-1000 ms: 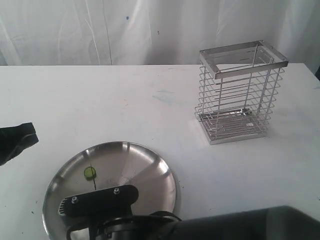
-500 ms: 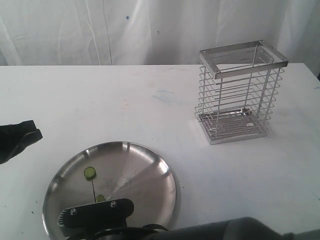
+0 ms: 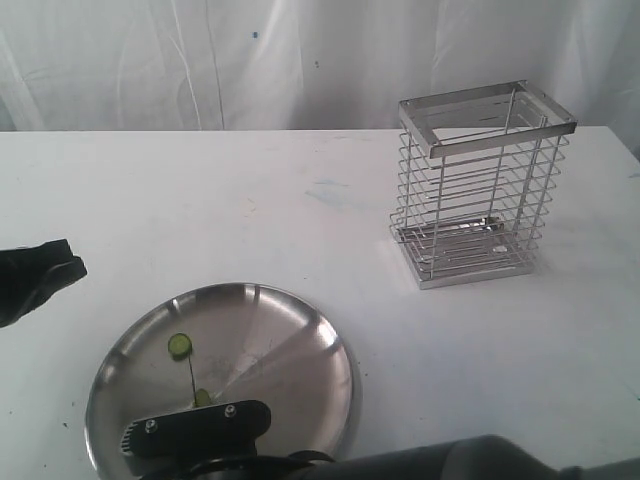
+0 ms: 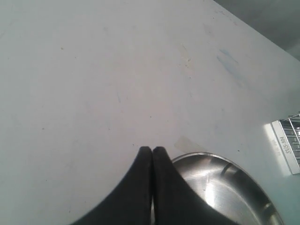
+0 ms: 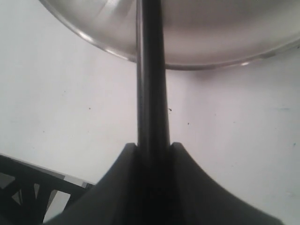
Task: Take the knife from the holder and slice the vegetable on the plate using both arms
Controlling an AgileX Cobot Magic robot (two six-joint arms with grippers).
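Note:
The steel plate [image 3: 290,350] lies at the front left of the table. On it rest a round green vegetable slice [image 3: 180,346] and a smaller green piece [image 3: 201,397]. The knife's thin blade [image 3: 189,380] runs edge-on between them. My right gripper [image 5: 153,145] is shut on the knife's black handle [image 5: 152,93], which points at the plate's rim [image 5: 211,51]. Left of the plate, my left gripper [image 3: 62,266] hovers with its fingers [image 4: 145,157] pressed together and holding nothing, beside the plate's rim [image 4: 206,157]. The wire holder [image 3: 480,185] stands at the back right with no knife in it.
The right arm's grey body [image 3: 480,460] fills the bottom edge of the exterior view. A white curtain [image 3: 300,60] hangs behind the table. A corner of the holder [image 4: 287,145] shows in the left wrist view.
The right arm has drawn back toward the front edge with the knife, uncovering a second green piece on the plate. The left gripper has hardly moved.

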